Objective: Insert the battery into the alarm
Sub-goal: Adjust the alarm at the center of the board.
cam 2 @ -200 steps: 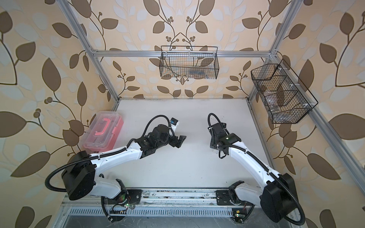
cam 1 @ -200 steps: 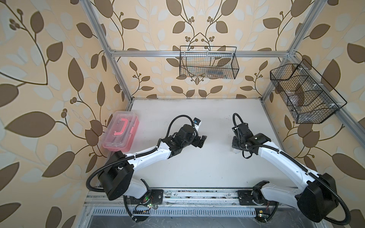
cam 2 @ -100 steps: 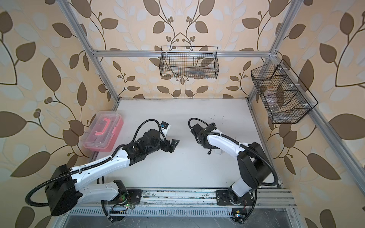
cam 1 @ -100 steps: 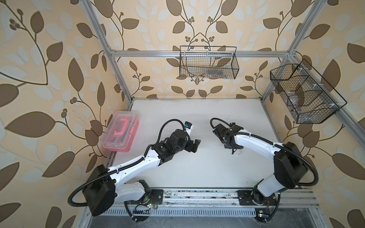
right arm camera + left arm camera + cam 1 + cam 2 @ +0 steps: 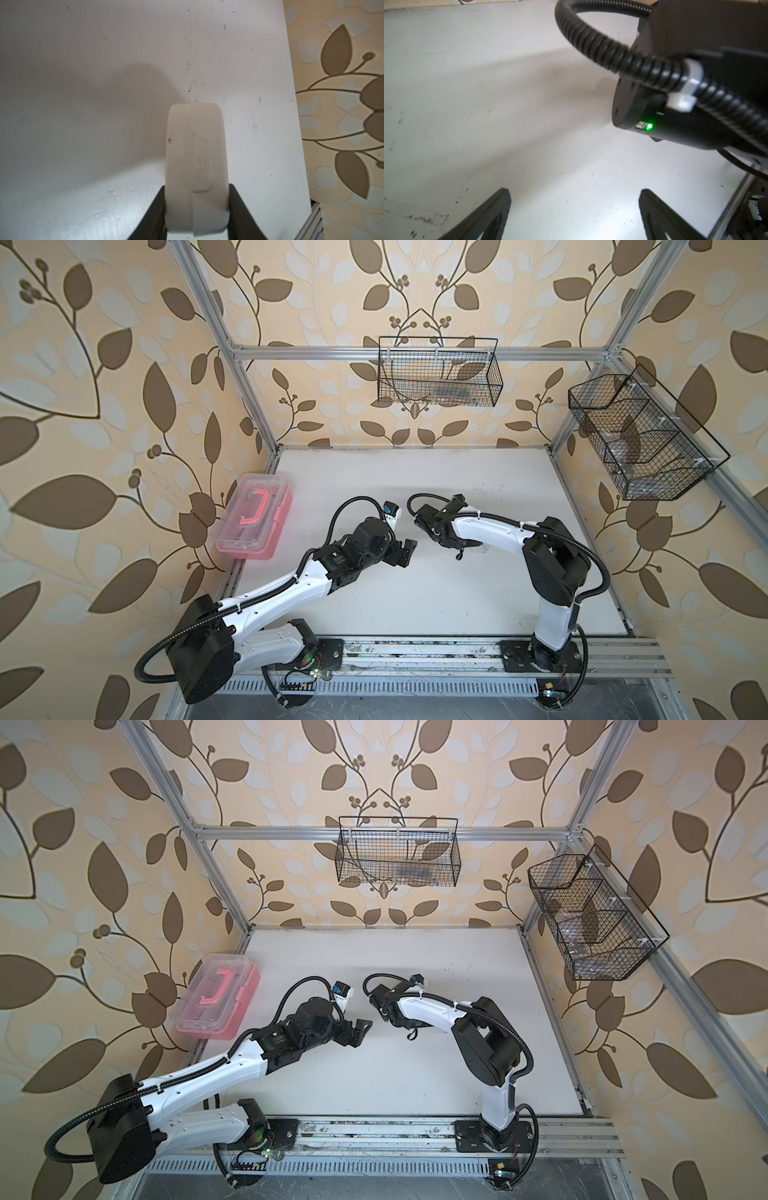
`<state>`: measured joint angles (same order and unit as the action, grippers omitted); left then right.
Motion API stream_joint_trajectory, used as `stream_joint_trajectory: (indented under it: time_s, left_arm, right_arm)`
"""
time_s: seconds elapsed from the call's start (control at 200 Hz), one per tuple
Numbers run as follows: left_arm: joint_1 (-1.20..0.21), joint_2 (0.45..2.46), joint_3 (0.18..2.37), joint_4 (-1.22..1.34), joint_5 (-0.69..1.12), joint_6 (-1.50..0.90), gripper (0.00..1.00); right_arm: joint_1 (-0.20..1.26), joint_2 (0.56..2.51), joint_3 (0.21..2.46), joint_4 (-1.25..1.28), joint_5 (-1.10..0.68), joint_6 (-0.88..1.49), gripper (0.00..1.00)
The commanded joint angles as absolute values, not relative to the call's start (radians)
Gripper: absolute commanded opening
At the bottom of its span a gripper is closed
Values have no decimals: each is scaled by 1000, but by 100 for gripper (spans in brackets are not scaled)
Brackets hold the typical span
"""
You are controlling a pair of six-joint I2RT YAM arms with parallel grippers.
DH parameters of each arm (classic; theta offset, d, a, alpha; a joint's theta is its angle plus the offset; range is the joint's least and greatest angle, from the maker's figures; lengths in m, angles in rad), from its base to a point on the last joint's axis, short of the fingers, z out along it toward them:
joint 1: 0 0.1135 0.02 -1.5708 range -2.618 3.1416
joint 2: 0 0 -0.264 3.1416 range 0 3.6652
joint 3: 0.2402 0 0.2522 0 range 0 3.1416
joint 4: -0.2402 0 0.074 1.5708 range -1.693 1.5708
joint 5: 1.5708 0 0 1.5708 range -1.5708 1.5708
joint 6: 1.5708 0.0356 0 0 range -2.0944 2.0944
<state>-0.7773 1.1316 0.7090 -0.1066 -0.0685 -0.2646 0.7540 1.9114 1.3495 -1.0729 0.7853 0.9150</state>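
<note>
The alarm [image 5: 197, 166], a white rounded case seen edge-on with a small raised tab on its rim, is clamped between the black fingers of my right gripper [image 5: 197, 187] just above the white table. In both top views the right gripper [image 5: 451, 541] [image 5: 401, 1021] is tucked under its own folded forearm, which hides the alarm. My left gripper [image 5: 406, 552] [image 5: 360, 1032] [image 5: 574, 195] stands wide open with only bare table between its fingers, a short way left of the right wrist [image 5: 675, 104]. The battery is out of view.
A clear box with a pink handle [image 5: 253, 522] sits at the table's left edge. Wire baskets hang on the back wall [image 5: 438, 373] and the right wall [image 5: 640, 439]. The white table [image 5: 415, 472] ends at a metal rail [image 5: 415, 655] in front.
The right arm has folded in and swung its wrist left toward the table's middle, the alarm in its grip. The left arm has drawn back a little toward the front, still open.
</note>
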Motion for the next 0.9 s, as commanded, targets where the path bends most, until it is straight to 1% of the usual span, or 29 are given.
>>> stream_joint_trajectory:
  time_s: [0.0, 0.03, 0.08, 0.185, 0.26, 0.28, 0.4, 0.45, 0.465, 0.54, 0.56, 0.58, 0.645, 0.665, 0.725, 0.75, 0.8, 0.85, 0.885, 0.895]
  left_arm:
    - [-773, 1099, 700, -123, -82, -296, 99]
    - [-773, 1096, 699, -128, -83, -299, 99]
    - [-774, 1087, 695, -137, -88, -303, 99]
    - [-775, 1066, 686, -157, -105, -317, 99]
    - [-775, 1047, 677, -170, -118, -328, 99]
    - [-775, 1041, 674, -173, -123, -332, 99]
    - [-775, 1015, 662, -190, -143, -352, 99]
    - [-775, 1004, 657, -195, -151, -358, 99]
    - [-775, 1002, 656, -196, -153, -359, 99]
    - [-775, 990, 649, -201, -166, -362, 98]
    - [-775, 988, 649, -203, -169, -359, 99]
    - [-775, 986, 649, -206, -174, -357, 99]
    - [-775, 977, 655, -215, -189, -340, 99]
    - [-775, 975, 657, -216, -196, -331, 99]
    - [-775, 967, 667, -228, -248, -314, 99]
    - [-775, 963, 673, -231, -278, -303, 99]
    - [-773, 955, 679, -236, -337, -274, 99]
    - [-770, 949, 684, -232, -396, -239, 99]
    - [-765, 947, 687, -229, -431, -215, 99]
    - [-762, 946, 688, -229, -440, -207, 99]
  right_arm:
    - [767, 1966, 1396, -1028, 732, 910, 41]
    - [768, 1976, 1410, -1026, 730, 902, 45]
    - [769, 1993, 1428, -1023, 733, 893, 48]
    - [773, 2014, 1459, -1015, 740, 870, 50]
    - [773, 2020, 1469, -1000, 747, 849, 52]
    - [773, 2023, 1472, -994, 749, 846, 54]
    - [774, 2038, 1498, -971, 758, 801, 57]
    - [776, 2045, 1513, -966, 758, 779, 59]
    - [777, 2047, 1518, -966, 758, 774, 63]
    - [786, 2044, 1529, -954, 759, 746, 65]
    - [789, 2041, 1531, -954, 760, 742, 68]
    - [792, 2035, 1534, -951, 761, 739, 69]
    - [798, 1995, 1527, -923, 752, 715, 70]
    - [798, 1978, 1521, -911, 748, 710, 74]
    - [799, 1912, 1493, -864, 736, 683, 77]
    - [799, 1881, 1477, -845, 734, 673, 81]
    - [796, 1809, 1440, -793, 726, 639, 84]
    - [789, 1730, 1396, -743, 725, 604, 92]
    - [776, 1670, 1361, -703, 715, 571, 94]
    - [771, 1654, 1351, -691, 711, 562, 96]
